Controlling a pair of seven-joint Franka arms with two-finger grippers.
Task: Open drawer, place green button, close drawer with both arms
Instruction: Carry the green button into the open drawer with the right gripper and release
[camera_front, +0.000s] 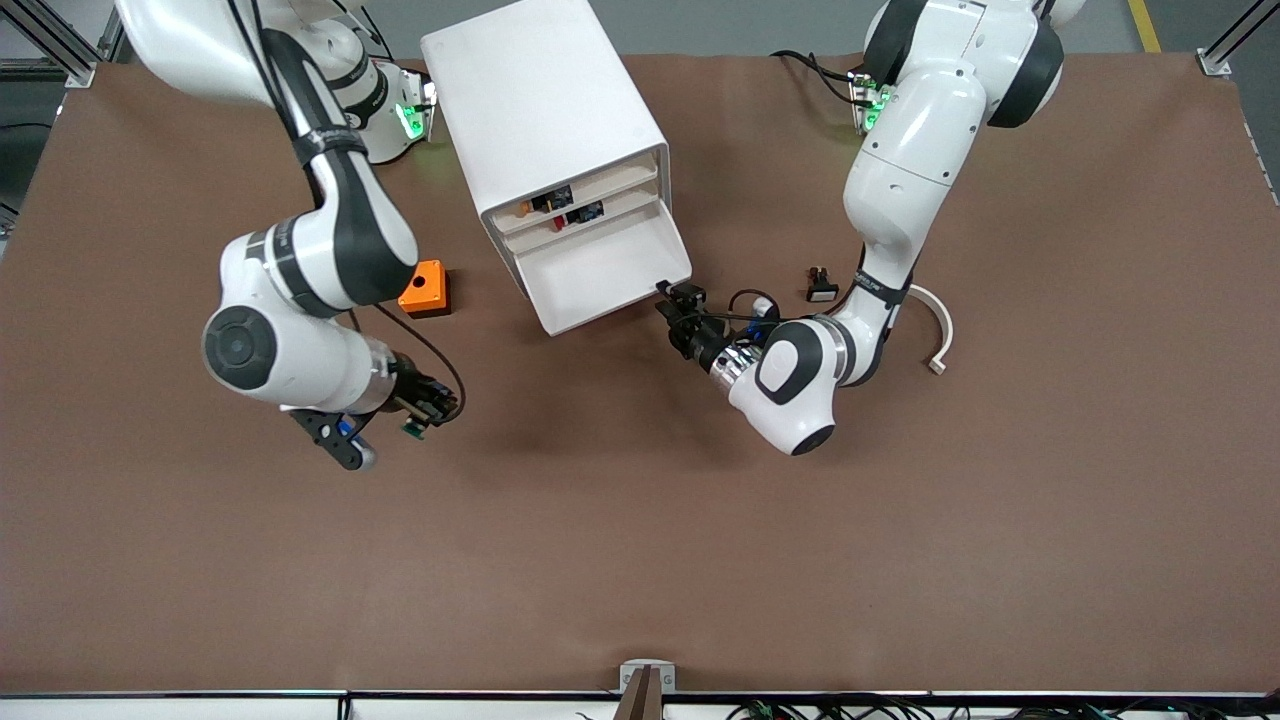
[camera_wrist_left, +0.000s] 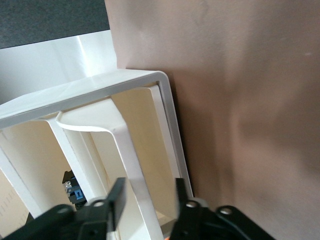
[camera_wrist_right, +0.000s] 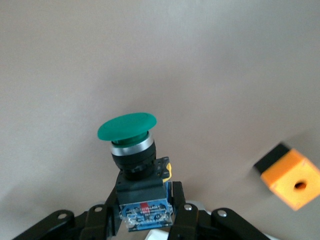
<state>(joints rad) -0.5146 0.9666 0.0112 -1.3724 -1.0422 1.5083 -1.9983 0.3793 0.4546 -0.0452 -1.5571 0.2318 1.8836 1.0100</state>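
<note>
The white cabinet (camera_front: 540, 100) stands at the robots' end of the table. Its third drawer (camera_front: 610, 275) is pulled out toward the front camera. My left gripper (camera_front: 672, 300) is at the corner of the drawer's front toward the left arm's end. It is open, and its fingers (camera_wrist_left: 116, 197) straddle the drawer's white front lip (camera_wrist_left: 131, 160) without touching it. My right gripper (camera_front: 425, 408) hovers over the table, nearer the front camera than the orange cube. It is shut on the black body of the button (camera_wrist_right: 127, 127), whose green cap points away from the fingers (camera_wrist_right: 181, 205). In the front view only a green speck of the button (camera_front: 412, 430) shows.
An orange cube with a round hole (camera_front: 425, 288) sits beside the cabinet toward the right arm's end. A black button with a white cap (camera_front: 821, 286) and a curved white strip (camera_front: 938, 335) lie near the left arm. The two upper drawers (camera_front: 560, 205) stand ajar and hold small parts.
</note>
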